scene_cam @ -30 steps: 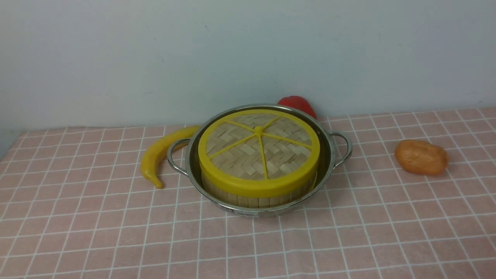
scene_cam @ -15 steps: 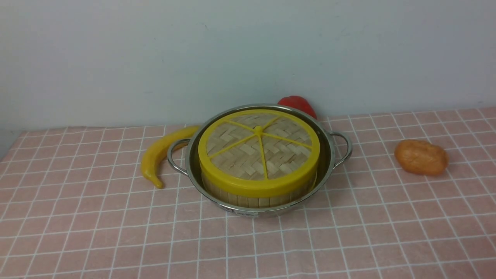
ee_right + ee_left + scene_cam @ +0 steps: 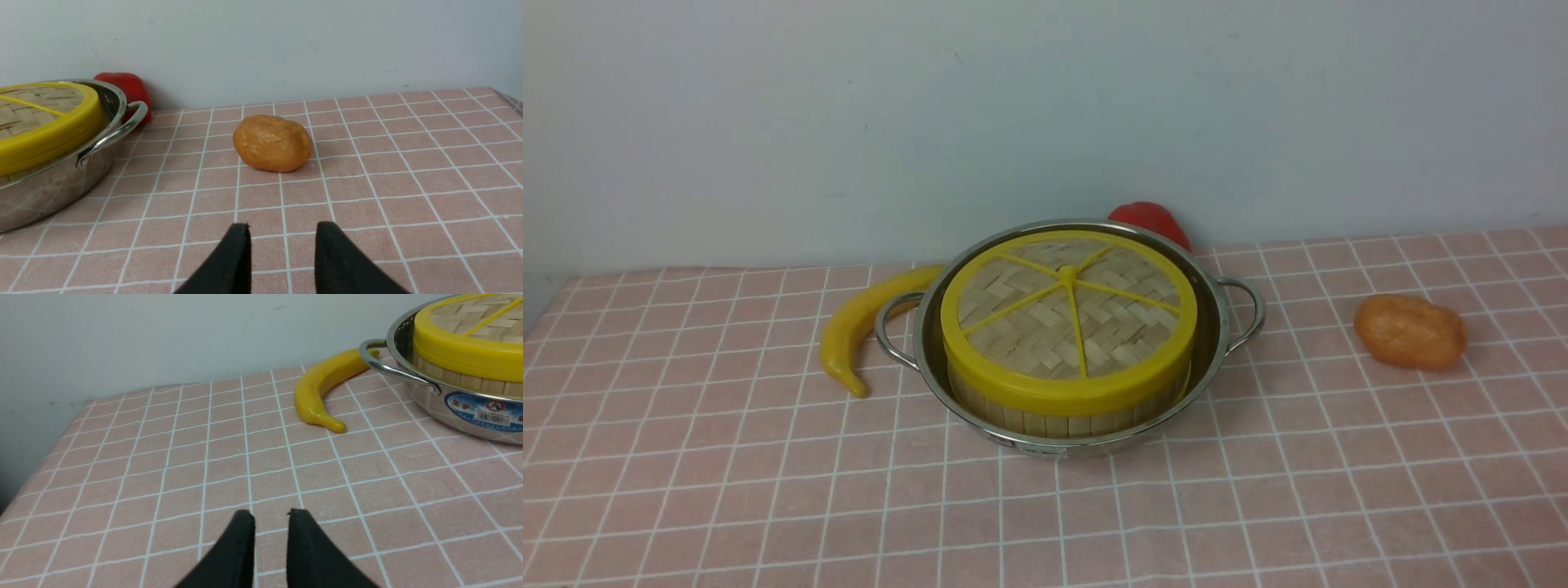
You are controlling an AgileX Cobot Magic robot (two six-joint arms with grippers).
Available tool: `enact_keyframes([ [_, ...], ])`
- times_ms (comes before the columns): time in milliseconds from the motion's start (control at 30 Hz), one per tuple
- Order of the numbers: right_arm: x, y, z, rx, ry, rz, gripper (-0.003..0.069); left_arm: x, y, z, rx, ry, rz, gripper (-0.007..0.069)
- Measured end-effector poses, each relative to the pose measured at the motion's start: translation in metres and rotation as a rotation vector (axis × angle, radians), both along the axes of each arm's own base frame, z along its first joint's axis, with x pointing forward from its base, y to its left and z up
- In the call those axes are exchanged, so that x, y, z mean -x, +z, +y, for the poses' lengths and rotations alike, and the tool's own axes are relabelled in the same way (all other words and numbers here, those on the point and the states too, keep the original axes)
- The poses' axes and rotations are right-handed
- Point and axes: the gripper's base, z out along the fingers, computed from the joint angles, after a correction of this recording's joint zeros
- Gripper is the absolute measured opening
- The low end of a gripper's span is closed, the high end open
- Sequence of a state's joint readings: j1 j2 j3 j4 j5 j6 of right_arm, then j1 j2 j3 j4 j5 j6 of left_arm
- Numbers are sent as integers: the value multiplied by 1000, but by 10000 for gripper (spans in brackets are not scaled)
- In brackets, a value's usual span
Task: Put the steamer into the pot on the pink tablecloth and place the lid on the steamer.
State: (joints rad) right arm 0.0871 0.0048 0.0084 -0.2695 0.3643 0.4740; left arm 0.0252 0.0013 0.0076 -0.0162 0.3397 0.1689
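Front view: the pot [image 3: 1068, 339] sits in the middle of the pink tablecloth [image 3: 768, 490] on the desk. No arm shows in this view.
Steamer: the steamer [image 3: 1062, 415] is down inside the pot. Only its bamboo side peeks out under the yellow band.
Lid: the lid [image 3: 1068, 314] lies flat on top of the steamer, and its rim lines up all the way round. It looks level, not tipped.
Why it sits like this: the steamer is a bit smaller than the pot, so it fits inside. The lid covers the steamer to close it.
Job: I think both parts of the job are done.
Left gripper: the left gripper [image 3: 270, 516] is low over the bare cloth, well apart from the pot. Its two black tips are a narrow gap apart and hold nothing.
Right gripper: the right gripper [image 3: 282, 228] is also over the bare cloth, on the other side of the pot. Its tips are a bit wider apart and hold nothing.
Other things: a yellow banana [image 3: 862, 320] lies just beside the pot's left handle. A red thing [image 3: 1150, 219] peeks out behind the pot. An orange potato [image 3: 1410, 331] lies well apart on the right.
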Motion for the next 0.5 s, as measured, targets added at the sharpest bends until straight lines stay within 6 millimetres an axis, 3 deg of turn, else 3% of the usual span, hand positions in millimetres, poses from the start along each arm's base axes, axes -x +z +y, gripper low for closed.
enact_keyframes([
  [500,0,0,0,0,0,0,242,0,0,0,0,0,0,153],
])
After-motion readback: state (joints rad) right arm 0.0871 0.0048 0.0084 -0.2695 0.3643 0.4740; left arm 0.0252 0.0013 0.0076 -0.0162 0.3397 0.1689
